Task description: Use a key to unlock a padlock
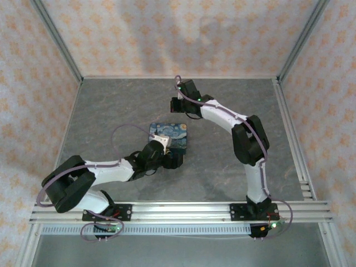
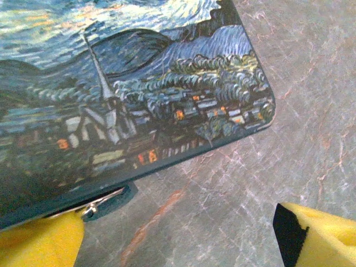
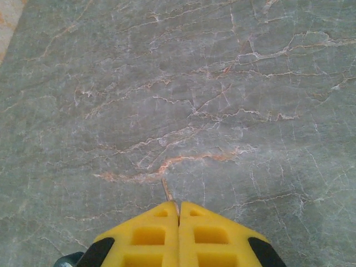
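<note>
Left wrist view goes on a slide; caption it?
Open left gripper at the edge of a starry-night painted tin on a grey marbled table.

Top cam: high behind near edge, looks down on whole table (image 1: 111, 105). Left wrist cam: very close on painted tin (image 2: 139, 83), shared w/ top. Right wrist cam: past right gripper (image 3: 179, 206), close on table.

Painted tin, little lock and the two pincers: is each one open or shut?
tin: lying flat, looks shut.
padlock: at the tin's edge; locked or not, cannot tell.
left pincer: open, beside the tin's corner.
right pincer: shut on a thin sliver, probably the key.
</note>
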Controlling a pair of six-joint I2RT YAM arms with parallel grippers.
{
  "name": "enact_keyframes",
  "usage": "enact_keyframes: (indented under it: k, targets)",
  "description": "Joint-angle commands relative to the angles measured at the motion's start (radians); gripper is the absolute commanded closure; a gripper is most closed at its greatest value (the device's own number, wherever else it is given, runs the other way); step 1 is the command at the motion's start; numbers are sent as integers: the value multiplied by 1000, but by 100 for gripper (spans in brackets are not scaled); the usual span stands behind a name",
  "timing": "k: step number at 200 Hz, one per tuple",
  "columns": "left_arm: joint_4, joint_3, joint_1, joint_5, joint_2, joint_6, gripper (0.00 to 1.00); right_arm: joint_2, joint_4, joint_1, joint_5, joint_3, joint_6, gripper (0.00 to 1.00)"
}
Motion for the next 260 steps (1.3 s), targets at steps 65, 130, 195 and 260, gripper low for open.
enact_keyframes:
  k: [65, 130, 195, 260]
  targets:
    - [213, -42, -8, -64, 98, 175, 12, 56, 1, 11, -3, 57, -32, 100]
    - [320, -30, -7, 21, 136, 221, 31, 68, -7, 12, 1, 53, -33, 100]
    - [303, -22, 36, 80, 98, 208, 38, 56, 2, 12, 14, 36, -29, 100]
    - [307, -3, 49, 42, 155, 149, 33, 46, 13, 12, 9, 21, -21, 100]
